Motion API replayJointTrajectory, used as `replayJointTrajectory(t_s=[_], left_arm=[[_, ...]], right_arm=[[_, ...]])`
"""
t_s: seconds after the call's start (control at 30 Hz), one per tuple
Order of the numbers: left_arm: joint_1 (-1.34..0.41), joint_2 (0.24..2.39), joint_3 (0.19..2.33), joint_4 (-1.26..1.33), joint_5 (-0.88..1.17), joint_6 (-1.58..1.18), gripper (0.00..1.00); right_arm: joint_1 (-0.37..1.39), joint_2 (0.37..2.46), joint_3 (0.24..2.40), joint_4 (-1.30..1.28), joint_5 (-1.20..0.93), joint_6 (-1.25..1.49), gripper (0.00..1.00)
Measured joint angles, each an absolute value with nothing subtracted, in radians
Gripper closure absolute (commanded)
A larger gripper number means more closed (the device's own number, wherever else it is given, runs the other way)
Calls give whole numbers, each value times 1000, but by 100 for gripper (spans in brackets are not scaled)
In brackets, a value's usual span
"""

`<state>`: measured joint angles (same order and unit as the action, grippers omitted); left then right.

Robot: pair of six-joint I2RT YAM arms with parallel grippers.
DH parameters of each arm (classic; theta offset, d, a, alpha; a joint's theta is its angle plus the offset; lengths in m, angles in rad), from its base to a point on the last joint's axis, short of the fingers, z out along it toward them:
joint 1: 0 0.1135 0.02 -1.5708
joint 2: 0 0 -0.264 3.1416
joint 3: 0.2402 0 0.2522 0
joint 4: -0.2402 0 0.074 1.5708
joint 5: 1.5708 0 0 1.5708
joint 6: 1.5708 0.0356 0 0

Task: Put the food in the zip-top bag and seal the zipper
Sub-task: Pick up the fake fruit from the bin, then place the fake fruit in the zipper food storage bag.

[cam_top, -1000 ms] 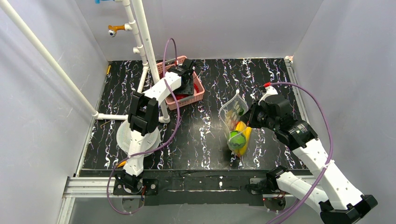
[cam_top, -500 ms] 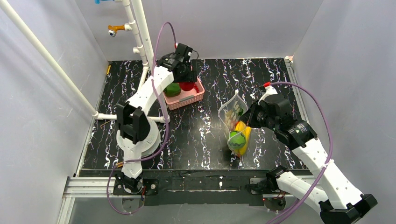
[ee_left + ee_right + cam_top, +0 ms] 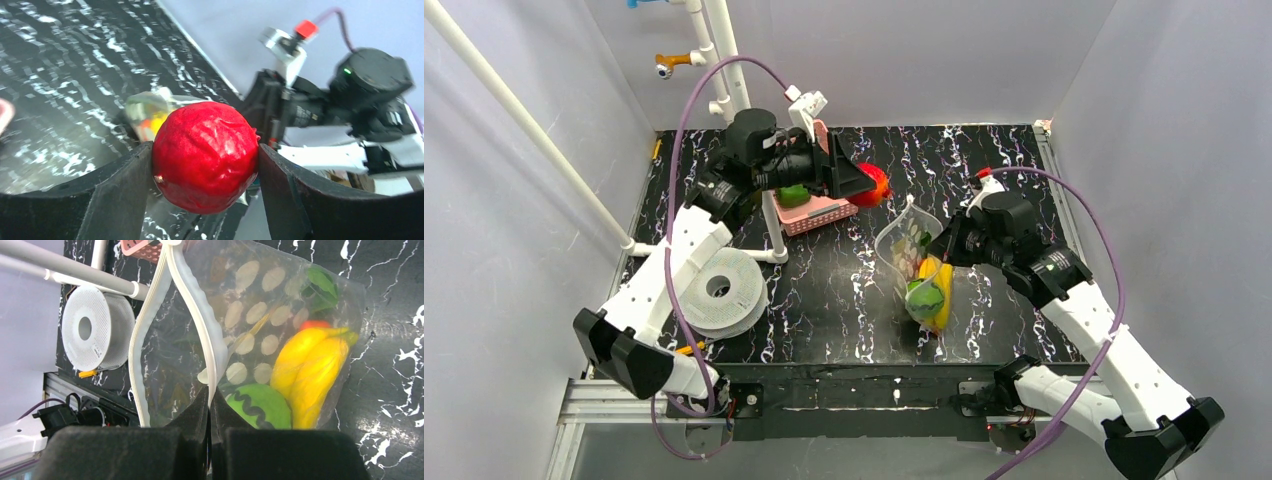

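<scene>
My left gripper [image 3: 865,186] is shut on a glossy red round piece of food [image 3: 205,155], held in the air between the pink basket and the zip-top bag [image 3: 912,250]. The bag hangs with its mouth gaping wide. My right gripper [image 3: 210,402] is shut on one side of its white zipper [image 3: 192,310] strip. Inside the bag lie a yellow banana [image 3: 310,370], a green round fruit with a black zigzag [image 3: 260,407], and a small orange-red piece [image 3: 315,324]. In the left wrist view the bag [image 3: 150,107] shows beyond the red fruit.
The pink basket [image 3: 821,211] stands at the back left with a green piece [image 3: 793,195] in it. A white pipe frame [image 3: 734,90] rises beside it. A white spool [image 3: 719,290] lies on the black marbled table [image 3: 844,300] near the left arm.
My left gripper rose out of the pink basket with the red fruit and swung right toward the bag. My right gripper and the bag shifted slightly left.
</scene>
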<state>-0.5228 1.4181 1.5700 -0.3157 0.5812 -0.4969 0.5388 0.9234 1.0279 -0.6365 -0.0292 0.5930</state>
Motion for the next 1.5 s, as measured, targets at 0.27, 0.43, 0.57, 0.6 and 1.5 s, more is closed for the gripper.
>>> replayJointTrajectory(t_s=[0.27,0.43,0.57,0.6,1.5], left_arm=[[-684,1373,1416,-130,632,-492,61],[-728,1406,1413,-133,595,-472,60],[-728,1468,1413,-163,546,-449,58],[-728,1483,1413,-173,532,-444,55],[-729,1538,1458,-281,459,-359,4]], right_arm=[[539,938,1038,-609,-80,604,99],[539,936,1039,-603,-89,607,99],[539,926,1039,-603,-89,607,99],[539,924,1039,-603,-89,607,99],[539,923,1039,-603,-97,607,99]])
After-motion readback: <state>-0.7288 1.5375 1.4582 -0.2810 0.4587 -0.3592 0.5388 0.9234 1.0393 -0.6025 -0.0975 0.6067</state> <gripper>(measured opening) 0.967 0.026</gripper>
